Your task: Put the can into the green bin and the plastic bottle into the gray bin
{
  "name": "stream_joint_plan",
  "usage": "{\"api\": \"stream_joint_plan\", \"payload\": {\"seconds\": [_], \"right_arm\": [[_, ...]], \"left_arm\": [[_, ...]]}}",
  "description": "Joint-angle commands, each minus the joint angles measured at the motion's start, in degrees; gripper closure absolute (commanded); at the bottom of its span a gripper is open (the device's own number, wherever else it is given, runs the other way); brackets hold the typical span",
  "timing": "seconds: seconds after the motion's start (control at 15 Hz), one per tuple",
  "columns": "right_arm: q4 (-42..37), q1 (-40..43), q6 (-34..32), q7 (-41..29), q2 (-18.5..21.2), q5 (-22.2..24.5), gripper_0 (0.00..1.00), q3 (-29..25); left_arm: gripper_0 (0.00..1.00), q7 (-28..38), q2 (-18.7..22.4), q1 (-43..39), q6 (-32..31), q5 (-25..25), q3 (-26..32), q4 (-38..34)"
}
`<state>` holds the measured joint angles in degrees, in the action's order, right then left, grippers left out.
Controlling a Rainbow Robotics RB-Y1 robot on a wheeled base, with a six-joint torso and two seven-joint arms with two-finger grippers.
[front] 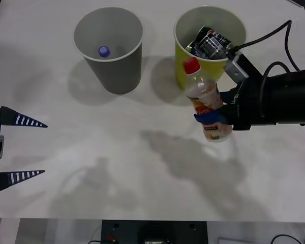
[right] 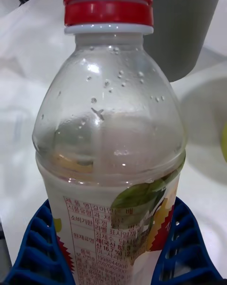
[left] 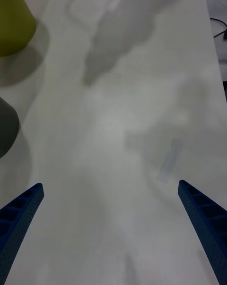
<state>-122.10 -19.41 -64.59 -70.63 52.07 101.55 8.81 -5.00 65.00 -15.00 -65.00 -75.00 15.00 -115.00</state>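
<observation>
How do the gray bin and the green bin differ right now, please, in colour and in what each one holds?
The gray bin is dark gray outside and pale inside; the green bin is yellow-green. The gray bin holds a small purple-blue-capped item at its bottom, while the green bin holds a dark can. The gray bin stands on the robot's left, the green bin on its right. Both are upright, tapered and alike in size.

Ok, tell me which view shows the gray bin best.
The front view: the gray bin shows whole from above, open mouth included, standing left of the green bin. The right wrist view catches only part of its wall behind the plastic bottle; the left wrist view has just an edge sliver.
</observation>
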Motion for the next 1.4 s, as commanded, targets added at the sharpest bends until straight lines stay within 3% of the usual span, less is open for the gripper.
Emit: {"api": "stream_joint_plan", "payload": {"seconds": [0.07,0.33,0.47,0.73,0.87,1.07,1.4], "right_arm": [[0.0,-6.0,1.6,-4.2,4.3,-1.2,1.0,4.2],[4.2,-17.7,1.5,-4.2,8.9,-7.4,1.0,10.6],[8.5,-26.1,1.6,-4.2,10.4,-11.4,1.0,16.3],[16.9,-41.2,1.6,-4.2,9.5,-13.5,1.0,27.0],[22.3,-48.7,1.5,-4.2,7.1,-13.7,1.0,32.3],[33.2,-58.3,1.6,-4.2,0.3,-13.2,1.0,37.8],[52.0,-68.0,1.6,-4.1,-12.1,-11.2,1.0,40.1]], "left_arm": [[0.02,0.0,0.0,0.0,0.0,0.0,0.0,0.0],[0.02,0.0,0.0,0.0,0.0,0.0,0.0,0.0],[0.02,0.0,0.0,0.0,0.0,0.0,0.0,0.0],[0.02,0.0,0.0,0.0,0.0,0.0,0.0,0.0],[0.02,0.0,0.0,0.0,0.0,0.0,0.0,0.0],[0.02,0.0,0.0,0.0,0.0,0.0,0.0,0.0],[0.02,0.0,0.0,0.0,0.0,0.0,0.0,0.0]]}}
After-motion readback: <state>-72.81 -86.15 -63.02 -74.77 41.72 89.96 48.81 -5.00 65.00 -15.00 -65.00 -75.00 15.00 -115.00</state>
